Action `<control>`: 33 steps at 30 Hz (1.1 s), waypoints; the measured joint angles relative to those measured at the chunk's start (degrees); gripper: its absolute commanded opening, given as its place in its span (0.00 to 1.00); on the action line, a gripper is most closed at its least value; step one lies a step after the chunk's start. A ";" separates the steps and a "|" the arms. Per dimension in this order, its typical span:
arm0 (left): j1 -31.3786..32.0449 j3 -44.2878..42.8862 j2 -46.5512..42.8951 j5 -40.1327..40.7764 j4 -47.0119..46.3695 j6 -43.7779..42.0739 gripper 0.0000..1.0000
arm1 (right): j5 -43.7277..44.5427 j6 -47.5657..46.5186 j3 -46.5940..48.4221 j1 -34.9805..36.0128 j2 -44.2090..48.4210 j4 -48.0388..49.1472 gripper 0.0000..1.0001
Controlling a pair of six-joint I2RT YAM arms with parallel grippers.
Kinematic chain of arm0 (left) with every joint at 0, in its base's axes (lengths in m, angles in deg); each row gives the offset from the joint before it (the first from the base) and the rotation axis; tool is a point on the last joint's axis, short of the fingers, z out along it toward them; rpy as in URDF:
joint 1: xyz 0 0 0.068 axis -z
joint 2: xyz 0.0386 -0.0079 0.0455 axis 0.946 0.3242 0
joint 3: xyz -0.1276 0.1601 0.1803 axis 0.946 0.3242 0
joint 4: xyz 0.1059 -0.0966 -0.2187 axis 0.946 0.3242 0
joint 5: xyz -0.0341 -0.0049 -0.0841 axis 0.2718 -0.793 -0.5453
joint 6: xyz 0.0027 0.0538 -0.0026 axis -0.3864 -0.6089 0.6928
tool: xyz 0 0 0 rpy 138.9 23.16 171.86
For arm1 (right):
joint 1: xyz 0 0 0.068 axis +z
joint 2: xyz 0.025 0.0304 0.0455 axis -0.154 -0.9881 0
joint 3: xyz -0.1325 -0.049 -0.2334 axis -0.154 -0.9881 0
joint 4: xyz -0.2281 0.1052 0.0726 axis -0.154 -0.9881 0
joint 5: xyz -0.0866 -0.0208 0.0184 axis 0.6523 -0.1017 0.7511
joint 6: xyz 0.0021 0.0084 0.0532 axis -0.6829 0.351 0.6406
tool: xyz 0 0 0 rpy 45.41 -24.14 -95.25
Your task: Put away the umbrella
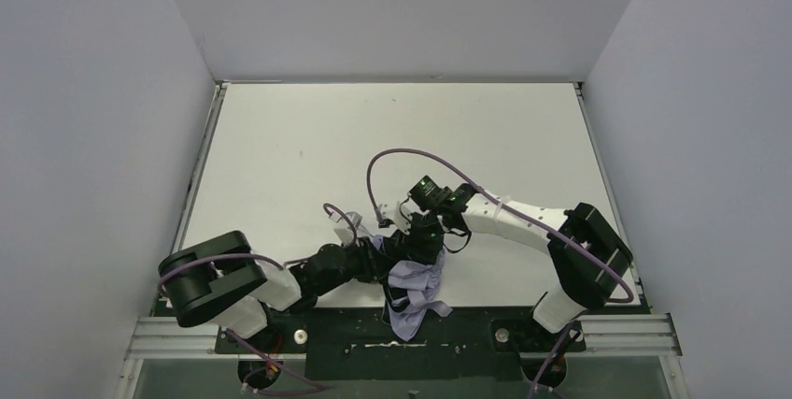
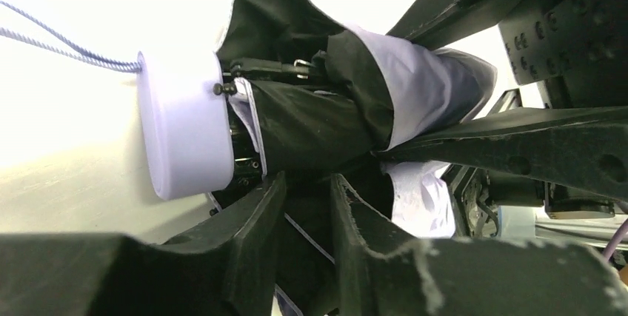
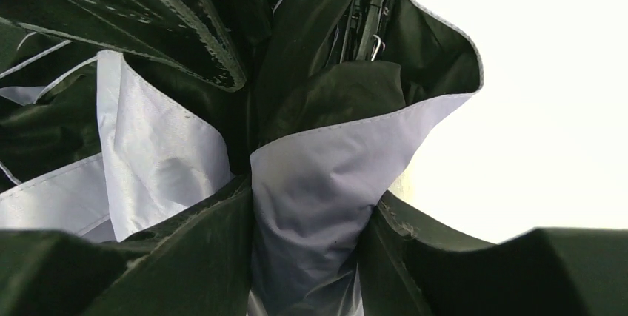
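Umbrella [image 1: 416, 285]: loosely bunched pale lavender and dark folds at the near edge of the table [image 1: 392, 128], centre, between the two arms, with some fabric lying over the near edge.
Handle [image 2: 185, 131]: lavender cap at the left of the left wrist view, with the cord loop [image 2: 67, 46] trailing left.
Left gripper [image 2: 307, 190]: narrow, opening over dark folds beside the handle.
Right gripper [image 3: 311, 212]: narrow, clamped on a lavender fold.

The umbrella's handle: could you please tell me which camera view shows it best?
The left wrist view: the lavender handle sits large and unobstructed, its wrist loop trailing left. The top external view shows only the umbrella as crumpled fabric; the right wrist view shows folds of fabric, no clear handle.
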 measured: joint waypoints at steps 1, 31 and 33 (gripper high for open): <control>-0.02 0.00 -1.64 0.07 1.73 -0.13 0.35 | 0.24 0.04 -0.26 0.15 0.44 0.33 0.36; -28.46 -28.87 -37.53 -7.21 79.38 -26.14 0.84 | 16.17 -28.92 -13.33 0.74 5.79 30.10 0.24; -32.37 -33.42 -31.28 -13.46 79.41 -29.68 0.84 | 15.54 -30.71 -15.96 0.72 7.06 33.29 0.24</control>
